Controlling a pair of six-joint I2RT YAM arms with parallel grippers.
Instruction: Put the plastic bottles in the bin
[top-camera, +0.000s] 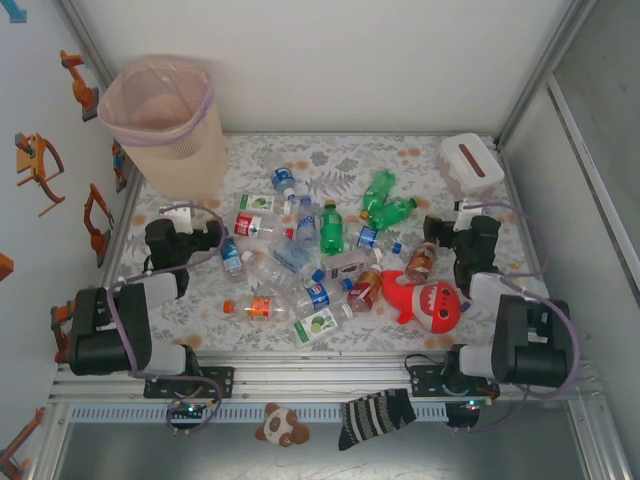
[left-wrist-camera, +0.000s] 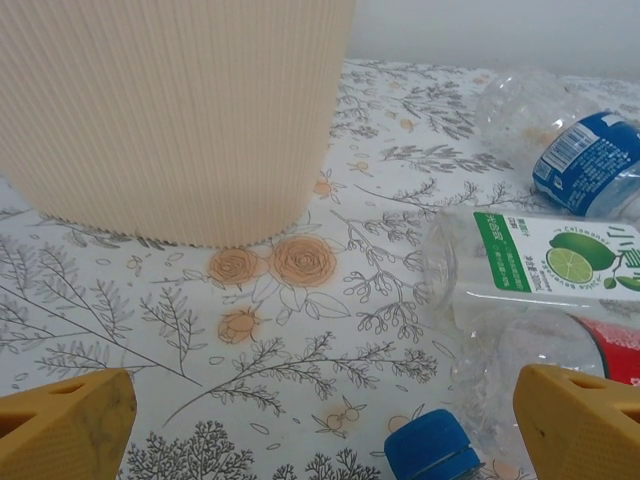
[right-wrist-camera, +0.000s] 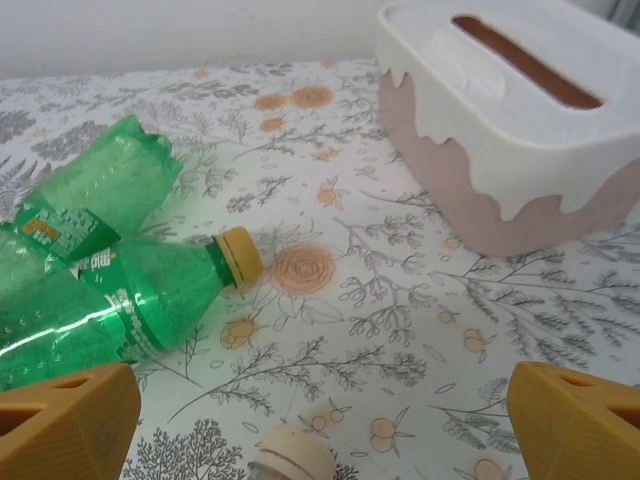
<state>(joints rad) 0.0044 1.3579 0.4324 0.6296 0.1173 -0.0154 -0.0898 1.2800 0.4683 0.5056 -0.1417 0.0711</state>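
Observation:
Several plastic bottles (top-camera: 310, 250) lie scattered in the middle of the flowered table. The beige bin (top-camera: 165, 125) with a pink liner stands at the far left. My left gripper (top-camera: 212, 236) is open and low at the left edge of the pile. In the left wrist view the gripper (left-wrist-camera: 320, 430) is empty; a blue cap (left-wrist-camera: 430, 450) lies by its right finger, a lime-label bottle (left-wrist-camera: 540, 265) to the right, and the bin wall (left-wrist-camera: 170, 120) ahead. My right gripper (top-camera: 440, 228) is open. In the right wrist view the gripper (right-wrist-camera: 320, 430) faces bare cloth, with a green bottle (right-wrist-camera: 110, 310) at left and a beige cap (right-wrist-camera: 290, 455) just below.
A white box with a brown slot (top-camera: 470, 165) sits at the far right, close ahead in the right wrist view as the white box (right-wrist-camera: 510, 150). A red shark plush (top-camera: 425, 303) lies by the right arm. A striped sock (top-camera: 375, 418) and small plush (top-camera: 282, 425) lie below the rail.

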